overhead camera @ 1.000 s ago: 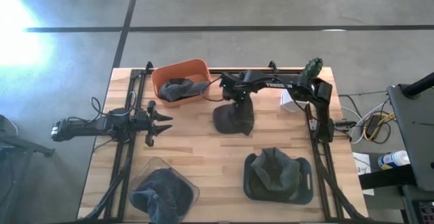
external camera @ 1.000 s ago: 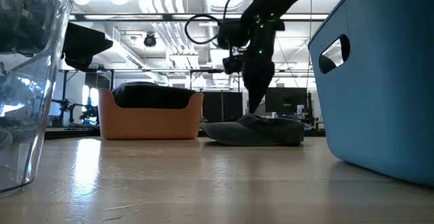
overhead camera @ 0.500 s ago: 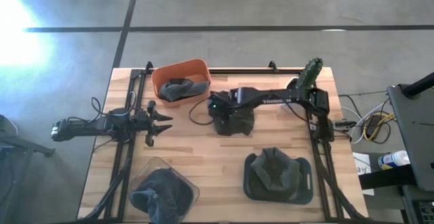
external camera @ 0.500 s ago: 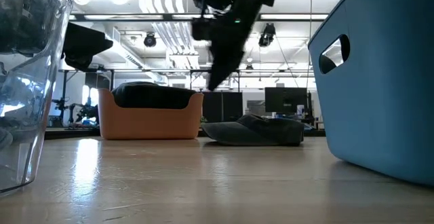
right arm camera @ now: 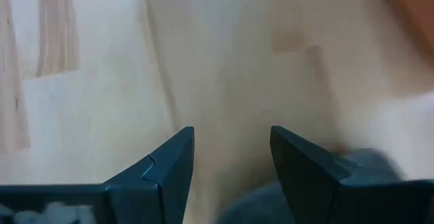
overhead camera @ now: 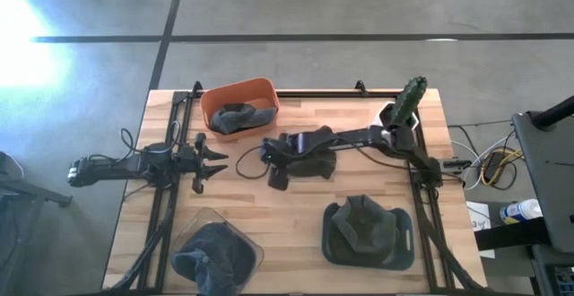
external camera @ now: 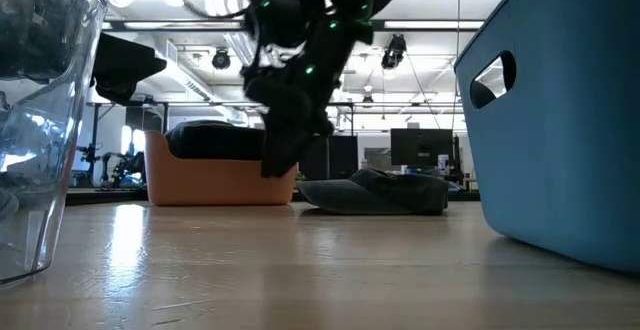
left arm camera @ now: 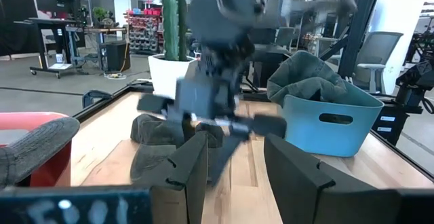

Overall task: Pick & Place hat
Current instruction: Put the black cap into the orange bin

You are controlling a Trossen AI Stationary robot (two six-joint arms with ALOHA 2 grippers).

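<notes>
A dark grey hat [overhead camera: 316, 160] lies flat on the table's middle, its underside on the wood; the low view shows the hat [external camera: 378, 193] too. My right gripper [overhead camera: 278, 179] hovers just off the hat's left side, open, with bare wood between its fingers [right arm camera: 232, 134]. In the low view the right gripper [external camera: 277, 160] hangs above the table in front of the orange bin. My left gripper [overhead camera: 215, 161] waits open near the left edge, pointing at the hat [left arm camera: 159, 139].
An orange bin [overhead camera: 238, 108] with a dark hat stands at the far side. A blue bin [overhead camera: 368, 235] and a clear container [overhead camera: 215, 256], each holding a dark hat, stand at the near edge. A potted cactus [overhead camera: 408, 99] is at the far right corner.
My right gripper rose from the hat, then swung toward the table's left and slightly toward the near edge, coming lower again beside the hat. The hat lies where it was, unchanged in shape.
</notes>
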